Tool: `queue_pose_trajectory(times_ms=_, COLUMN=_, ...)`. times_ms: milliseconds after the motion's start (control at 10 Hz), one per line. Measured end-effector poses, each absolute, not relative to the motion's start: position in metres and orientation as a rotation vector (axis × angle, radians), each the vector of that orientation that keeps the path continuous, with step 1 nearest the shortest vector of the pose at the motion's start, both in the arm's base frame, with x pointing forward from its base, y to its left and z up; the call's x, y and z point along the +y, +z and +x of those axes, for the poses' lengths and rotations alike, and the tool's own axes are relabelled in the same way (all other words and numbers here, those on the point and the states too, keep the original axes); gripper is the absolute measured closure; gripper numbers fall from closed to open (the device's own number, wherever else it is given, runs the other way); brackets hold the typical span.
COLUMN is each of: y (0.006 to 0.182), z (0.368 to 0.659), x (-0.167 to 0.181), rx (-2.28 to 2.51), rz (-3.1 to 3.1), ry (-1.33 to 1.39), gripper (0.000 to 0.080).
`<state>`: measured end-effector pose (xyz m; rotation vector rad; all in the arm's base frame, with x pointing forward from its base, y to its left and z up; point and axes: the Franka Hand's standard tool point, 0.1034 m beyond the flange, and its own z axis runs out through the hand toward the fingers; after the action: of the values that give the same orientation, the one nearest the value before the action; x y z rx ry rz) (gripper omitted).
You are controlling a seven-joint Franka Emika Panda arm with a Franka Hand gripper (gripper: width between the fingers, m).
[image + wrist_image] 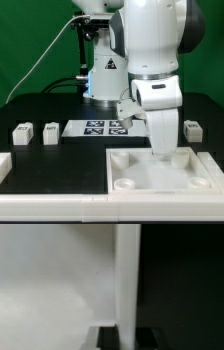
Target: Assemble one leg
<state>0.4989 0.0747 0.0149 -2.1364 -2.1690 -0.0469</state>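
Three tagged legs (20, 131) (50, 130) (190, 128), marker board (100, 127), warning triangle (108, 65)

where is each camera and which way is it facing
exterior view: off the arm, facing its base across the black table; sees loose legs, the marker board and the white tray-like piece; shows most of the arm and the pincer.
wrist view: on the wrist, looking along the pincer, very close on a white surface beside darkness; only the dark fingers show.
shared: the pincer, probably the tray-like piece.
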Motion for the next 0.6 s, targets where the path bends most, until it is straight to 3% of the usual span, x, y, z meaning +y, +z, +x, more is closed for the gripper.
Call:
queue_pose_trajectory(times_ms=200, y=0.0149, z=0.4991, x=0.0748, rx=-2.165, rz=-2.142, ry=-0.049, gripper=0.0736)
queue_pose_trajectory(times_ms=300, y=0.0145, z=0.4988, x=0.0751, rx=-2.152, rz=-2.153, ry=-0.047, gripper=0.0661)
queue_pose_trajectory(times_ms=400, y=0.0140, z=0.4983, x=0.0753, rx=-2.146, rz=-2.158, ry=-0.046, gripper=0.0661)
queue_pose_trajectory(times_ms=600, y=0.0137, z=0.4980, x=0.0752, rx=-2.139, rz=-2.164, ry=-0.044, gripper=0.0343)
